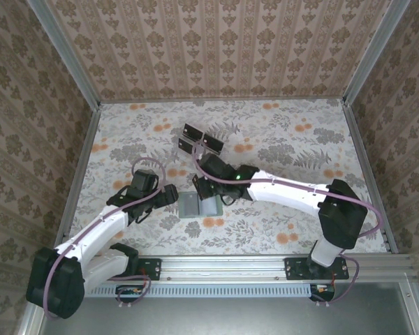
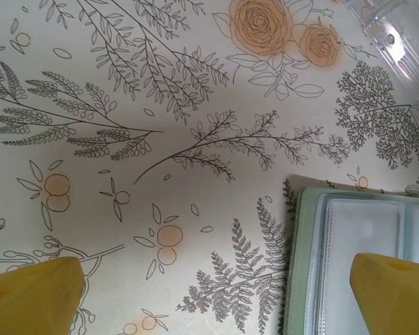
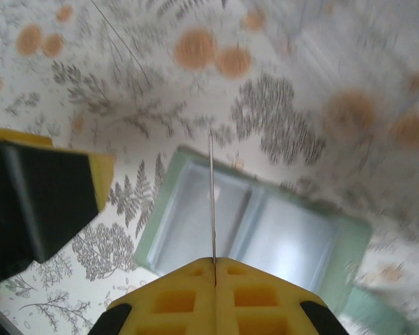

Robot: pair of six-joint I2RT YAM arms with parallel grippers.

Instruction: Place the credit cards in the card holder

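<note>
Left gripper [image 2: 213,296] spread wide, grasping nothing, low over the floral table [image 2: 126,139]. Its span reaches over the edge of the card holder [image 2: 304,265]. The holder lies open at mid-table, clear pockets up, and its far side is cut off in the left wrist view.

Right gripper [image 3: 214,272] clenched on a credit card [image 3: 212,195], seen edge-on as a thin line above the holder. Background blurred.

Farther back, black credit cards [image 1: 211,143] stand at a clear rack [image 2: 390,31]. Cannot tell which slots they occupy.
</note>
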